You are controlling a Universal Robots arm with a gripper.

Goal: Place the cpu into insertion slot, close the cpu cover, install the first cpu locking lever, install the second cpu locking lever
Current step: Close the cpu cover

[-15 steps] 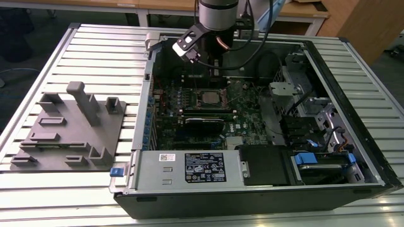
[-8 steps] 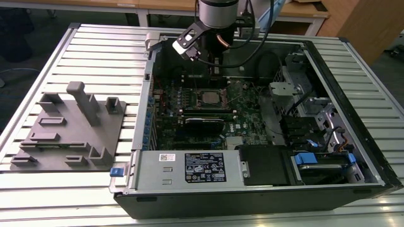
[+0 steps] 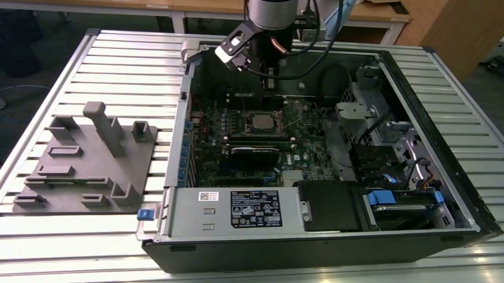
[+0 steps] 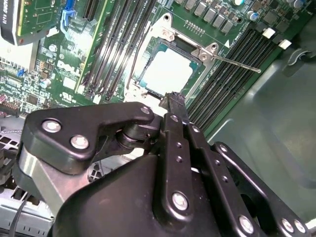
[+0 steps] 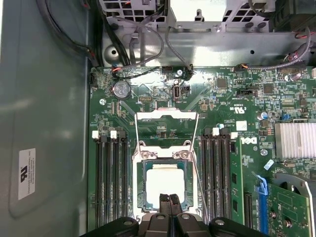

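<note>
The cpu lies flat in the insertion slot, its pale metal top showing in both wrist views. In the exterior view the slot sits mid-board inside the open computer case. The cpu cover looks lifted off the chip and hinged back past the socket. A thin lever rod sticks out unlatched beside the socket, and another stands on the opposite side. My gripper is shut with nothing in it, its fingertips hovering over the chip's near edge. It hangs low over the board.
Rows of black memory slots flank the socket on both sides. A finned heatsink, a black expansion card and the power supply fill the case. The case wall is close by. A grey fixture plate lies at the exterior view's left.
</note>
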